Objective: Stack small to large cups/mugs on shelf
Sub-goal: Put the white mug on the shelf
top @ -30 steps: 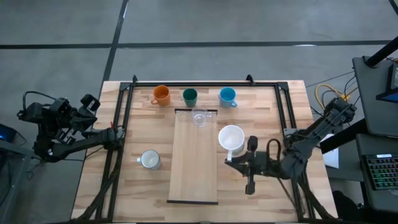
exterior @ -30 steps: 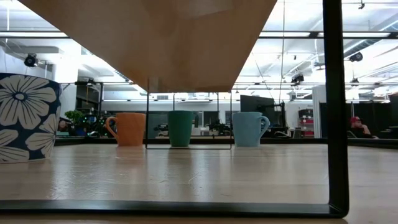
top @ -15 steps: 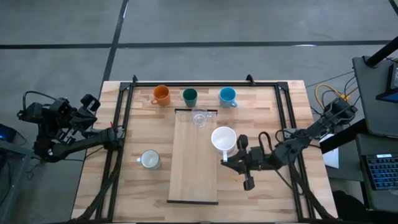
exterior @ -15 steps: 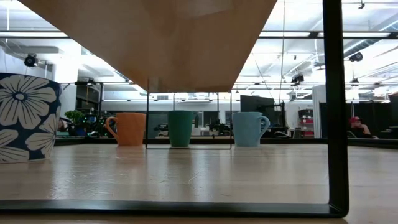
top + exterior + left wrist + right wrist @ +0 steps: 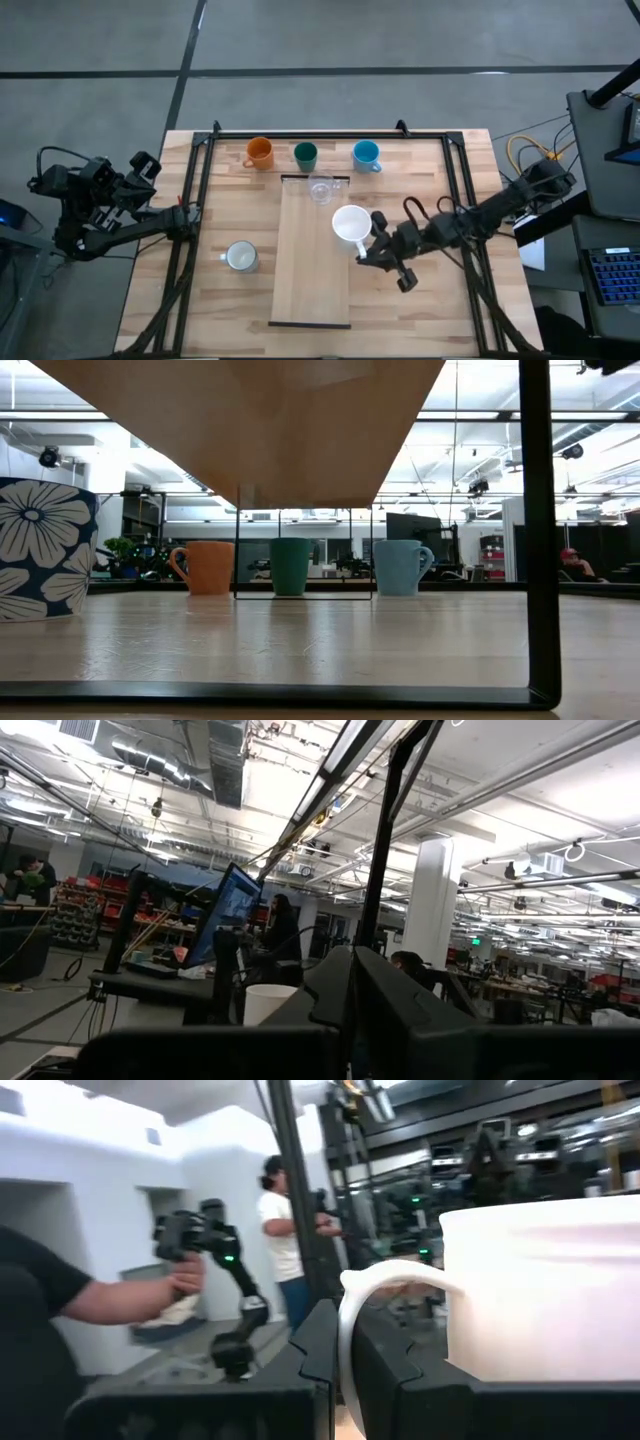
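Observation:
My right gripper [image 5: 366, 250] is shut on the white mug [image 5: 352, 223], which is over the right edge of the pale wooden shelf [image 5: 312, 270]. The mug also shows in the right wrist view [image 5: 540, 1290]. A clear glass [image 5: 320, 189] stands on the shelf's far end. The orange mug [image 5: 259, 152], dark green cup [image 5: 305, 154] and light blue mug [image 5: 366, 154] stand in a row on the tabletop behind the shelf. A dark blue mug [image 5: 241, 257], flowered on its outside [image 5: 40, 550], stands left of the shelf. My left gripper [image 5: 186, 214] waits shut at the table's left edge. My right gripper pinches the white mug's handle loop [image 5: 345, 1330] between its two fingers. The fingers come about level from the table's right and far side. The mug stays upright with its mouth up, on the far left side of the fingers.
A black metal frame [image 5: 205, 190] runs round the tabletop and black wire legs carry the raised shelf, whose underside shows in the low view [image 5: 260, 430]. People stand in the room beyond the table [image 5: 285, 1230]. Bare tabletop [image 5: 420, 320] lies right of the shelf.
My right gripper has carried the white mug toward the table's left edge, from beside the shelf to over its right edge, and has swung round so that it lies more slantwise. The mug has stayed upright.

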Tool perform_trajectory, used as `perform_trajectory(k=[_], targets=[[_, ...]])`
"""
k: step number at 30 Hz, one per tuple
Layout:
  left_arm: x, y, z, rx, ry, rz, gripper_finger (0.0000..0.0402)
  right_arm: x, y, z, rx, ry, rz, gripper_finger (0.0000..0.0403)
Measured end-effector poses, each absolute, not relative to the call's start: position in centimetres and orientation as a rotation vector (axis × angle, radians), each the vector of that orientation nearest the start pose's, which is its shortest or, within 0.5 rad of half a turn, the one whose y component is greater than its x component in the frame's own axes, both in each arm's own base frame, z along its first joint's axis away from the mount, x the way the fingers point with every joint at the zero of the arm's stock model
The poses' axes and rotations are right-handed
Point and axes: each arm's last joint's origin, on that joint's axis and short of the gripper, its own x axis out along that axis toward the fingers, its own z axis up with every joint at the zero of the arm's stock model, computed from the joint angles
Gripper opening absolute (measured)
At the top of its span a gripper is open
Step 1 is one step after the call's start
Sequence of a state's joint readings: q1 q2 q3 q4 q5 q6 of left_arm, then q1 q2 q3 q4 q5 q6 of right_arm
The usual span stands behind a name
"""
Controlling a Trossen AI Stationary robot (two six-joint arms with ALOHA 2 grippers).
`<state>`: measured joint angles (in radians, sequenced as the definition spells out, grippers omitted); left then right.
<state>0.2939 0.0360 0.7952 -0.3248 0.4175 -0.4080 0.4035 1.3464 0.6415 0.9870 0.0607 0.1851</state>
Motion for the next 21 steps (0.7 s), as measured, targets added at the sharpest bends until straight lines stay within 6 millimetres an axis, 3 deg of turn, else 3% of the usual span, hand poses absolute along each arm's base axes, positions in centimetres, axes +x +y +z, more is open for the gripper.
perform_trajectory(k=[8, 21], targets=[[-1.8, -1.8, 36.5, -0.25, -0.375, -0.2, 0.0004, 26.5, 8.1, 26.7, 0.299, -0.185, 0.507, 0.0013], [-1.8, -1.8, 36.5, -0.25, -0.376, -0.2, 0.0004, 26.2, 4.6, 25.2, 0.294, -0.18, 0.573, 0.0013]])
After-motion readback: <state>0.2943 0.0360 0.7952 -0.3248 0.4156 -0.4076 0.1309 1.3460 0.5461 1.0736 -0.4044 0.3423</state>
